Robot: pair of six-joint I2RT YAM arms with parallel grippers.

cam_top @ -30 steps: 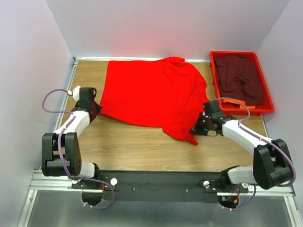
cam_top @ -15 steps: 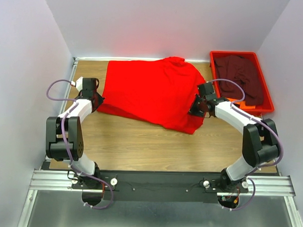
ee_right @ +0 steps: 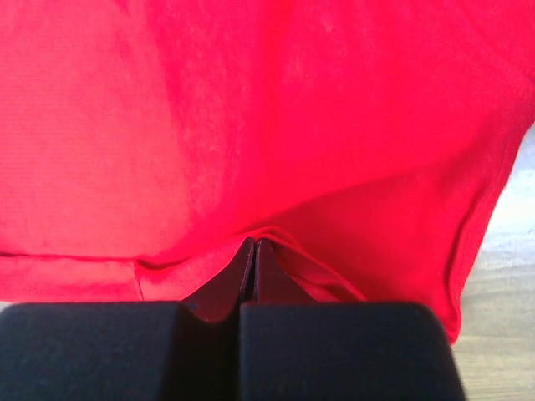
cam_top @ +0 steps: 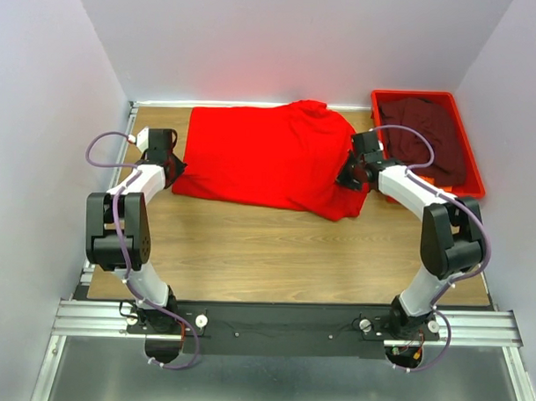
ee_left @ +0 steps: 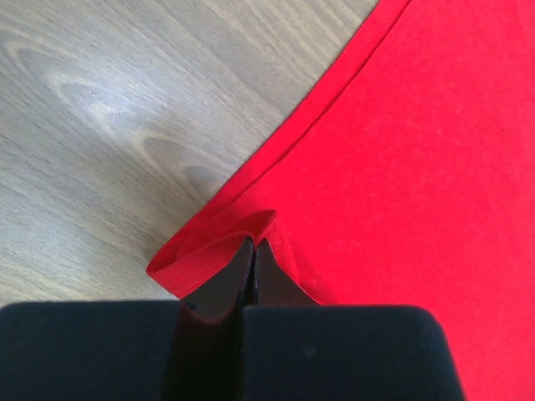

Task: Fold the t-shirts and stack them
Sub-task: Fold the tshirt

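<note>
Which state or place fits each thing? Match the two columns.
Things:
1. red shirt
2. maroon shirt
3. tray
4. left gripper

States and places:
a. bunched up inside the tray
b. shut on a red hem
c. spread on the table
d. standing at the far right

Pairs: 1-c, 2-a, 3-d, 4-b

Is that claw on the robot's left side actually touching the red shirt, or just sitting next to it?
Touching. The left wrist view shows the left claw pinched shut on a folded edge of the red shirt, with cloth bunched up between its tips.
</note>
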